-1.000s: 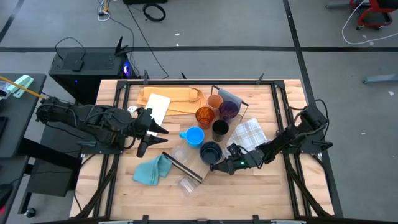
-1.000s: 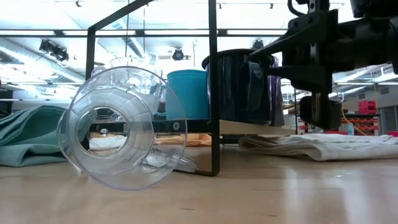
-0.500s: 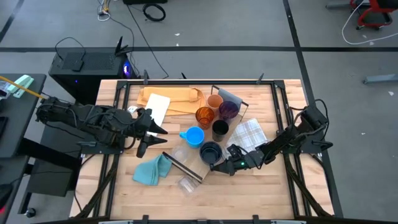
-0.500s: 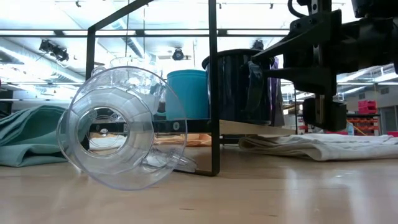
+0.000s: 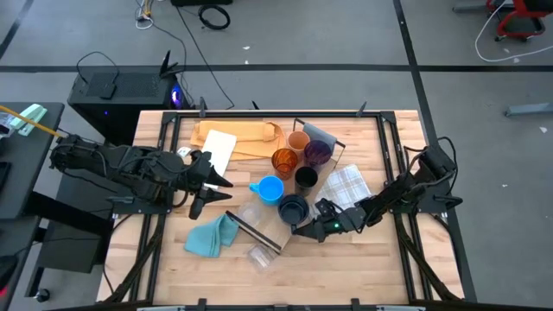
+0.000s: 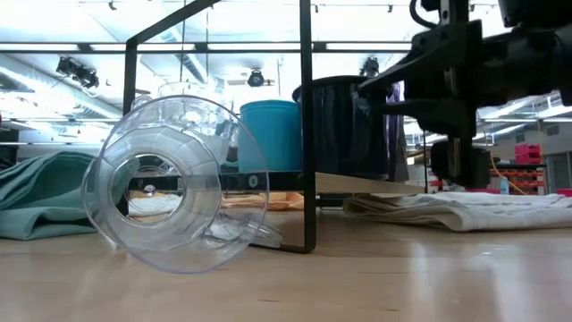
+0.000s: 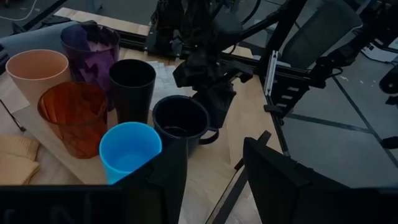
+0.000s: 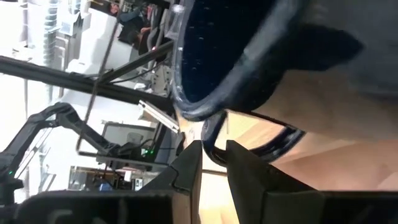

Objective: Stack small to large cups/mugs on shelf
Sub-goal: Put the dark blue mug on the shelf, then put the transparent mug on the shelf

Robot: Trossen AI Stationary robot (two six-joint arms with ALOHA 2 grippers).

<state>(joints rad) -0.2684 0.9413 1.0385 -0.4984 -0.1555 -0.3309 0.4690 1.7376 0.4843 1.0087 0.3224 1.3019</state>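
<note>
Wood table [image 5: 363, 259], grey floor around it. Dark mug [image 5: 292, 210] sits upright on the shelf [image 5: 259, 231] at its near end, just beside the light blue mug [image 5: 270, 189]. Behind them on the board: black cup [image 5: 306, 179], amber translucent cup [image 5: 284, 161], purple tumbler [image 5: 317, 152], tan cup [image 5: 298, 141]. My right gripper [image 5: 305, 230] is at the dark mug's handle, fingers narrow and clamped on it. A clear cup [image 6: 161, 183] lies on its side on the table, in front of the shelf. Teal cloth [image 5: 210, 236] left of it, checked cloth [image 5: 346, 186] under my right arm. My left gripper [image 5: 216, 191] hangs left of the shelf, fingers partly apart, holding nothing.
</note>
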